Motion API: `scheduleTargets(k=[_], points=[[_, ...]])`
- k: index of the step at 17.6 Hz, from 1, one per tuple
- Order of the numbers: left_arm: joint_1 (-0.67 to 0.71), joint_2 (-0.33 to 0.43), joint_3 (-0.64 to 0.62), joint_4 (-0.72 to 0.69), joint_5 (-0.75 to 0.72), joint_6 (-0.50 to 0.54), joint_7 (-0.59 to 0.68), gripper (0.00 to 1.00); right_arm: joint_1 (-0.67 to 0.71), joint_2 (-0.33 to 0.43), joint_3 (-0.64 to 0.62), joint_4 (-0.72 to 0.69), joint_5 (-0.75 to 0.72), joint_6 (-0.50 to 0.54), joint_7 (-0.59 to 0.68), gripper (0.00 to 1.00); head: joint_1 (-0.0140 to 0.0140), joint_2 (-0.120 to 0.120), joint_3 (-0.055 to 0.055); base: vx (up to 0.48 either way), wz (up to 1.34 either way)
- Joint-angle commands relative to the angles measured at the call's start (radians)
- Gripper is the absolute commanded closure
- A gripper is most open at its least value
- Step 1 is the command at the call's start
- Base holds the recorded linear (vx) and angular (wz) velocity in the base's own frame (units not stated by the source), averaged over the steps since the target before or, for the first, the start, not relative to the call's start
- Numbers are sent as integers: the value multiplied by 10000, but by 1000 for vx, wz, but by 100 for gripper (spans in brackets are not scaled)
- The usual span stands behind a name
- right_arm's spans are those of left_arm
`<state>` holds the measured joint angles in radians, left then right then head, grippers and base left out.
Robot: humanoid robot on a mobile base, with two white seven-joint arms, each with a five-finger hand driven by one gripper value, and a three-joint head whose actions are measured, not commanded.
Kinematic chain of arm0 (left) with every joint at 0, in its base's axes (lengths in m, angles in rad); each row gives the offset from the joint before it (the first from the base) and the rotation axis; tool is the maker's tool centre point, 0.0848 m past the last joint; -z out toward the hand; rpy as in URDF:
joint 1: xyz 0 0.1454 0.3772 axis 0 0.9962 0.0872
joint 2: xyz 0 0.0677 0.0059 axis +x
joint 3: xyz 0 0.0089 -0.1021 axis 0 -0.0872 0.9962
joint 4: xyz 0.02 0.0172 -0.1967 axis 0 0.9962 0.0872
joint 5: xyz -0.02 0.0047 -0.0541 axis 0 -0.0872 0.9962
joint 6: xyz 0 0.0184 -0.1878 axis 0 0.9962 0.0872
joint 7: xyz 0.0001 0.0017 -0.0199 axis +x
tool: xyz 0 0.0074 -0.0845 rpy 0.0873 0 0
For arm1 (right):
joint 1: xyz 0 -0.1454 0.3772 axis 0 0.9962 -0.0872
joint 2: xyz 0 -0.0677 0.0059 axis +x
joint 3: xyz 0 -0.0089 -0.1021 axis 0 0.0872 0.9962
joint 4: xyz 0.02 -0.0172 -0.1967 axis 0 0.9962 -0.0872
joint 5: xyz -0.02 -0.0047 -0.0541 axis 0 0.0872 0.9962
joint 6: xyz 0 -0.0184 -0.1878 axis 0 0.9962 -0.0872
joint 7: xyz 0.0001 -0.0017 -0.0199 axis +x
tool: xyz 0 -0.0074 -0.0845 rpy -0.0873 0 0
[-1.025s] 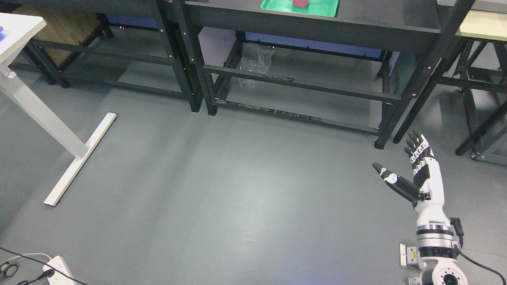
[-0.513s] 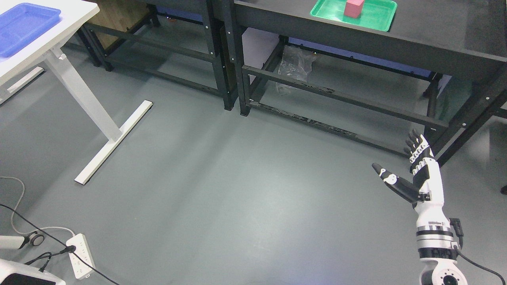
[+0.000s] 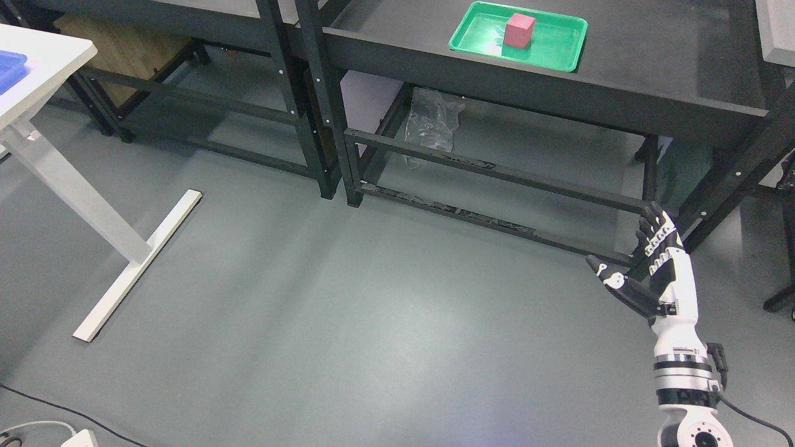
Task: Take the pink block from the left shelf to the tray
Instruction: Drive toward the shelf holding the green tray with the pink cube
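Block: the pink block (image 3: 519,30) sits upright inside the green tray (image 3: 562,49), which lies on the top of the dark shelf (image 3: 652,93); the block rests at about the tray's middle.
Progress: judged from how things lie, the block is in a tray; no other pink block shows on any shelf in view, and whether another step is left cannot be told.
Right hand: the right hand (image 3: 646,267) is low at the picture's right, well apart from the tray, over the grey floor (image 3: 372,310) near the shelf's lower rail.
Hand state: open, fingers (image 3: 652,225) stretched upward, thumb splayed to the left, holding nothing.
Left arm: out of sight.
Elsewhere: a white table (image 3: 43,68) stands at the left.
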<state>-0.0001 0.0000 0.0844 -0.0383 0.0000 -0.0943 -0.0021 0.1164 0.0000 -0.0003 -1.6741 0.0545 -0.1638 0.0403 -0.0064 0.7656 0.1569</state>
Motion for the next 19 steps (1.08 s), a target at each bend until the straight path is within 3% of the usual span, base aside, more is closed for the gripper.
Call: scheduleTargets(k=[1,19], points=[[-107,175,0,0,-15,8,6,0,-14,-175,95,-11,7,-3,-4,0,0,0,0,224,-86],[-107,175,0,0,-15,8,6,0,-106,-175,187,-41,7,-19,196,0,0,0,0,265,12]])
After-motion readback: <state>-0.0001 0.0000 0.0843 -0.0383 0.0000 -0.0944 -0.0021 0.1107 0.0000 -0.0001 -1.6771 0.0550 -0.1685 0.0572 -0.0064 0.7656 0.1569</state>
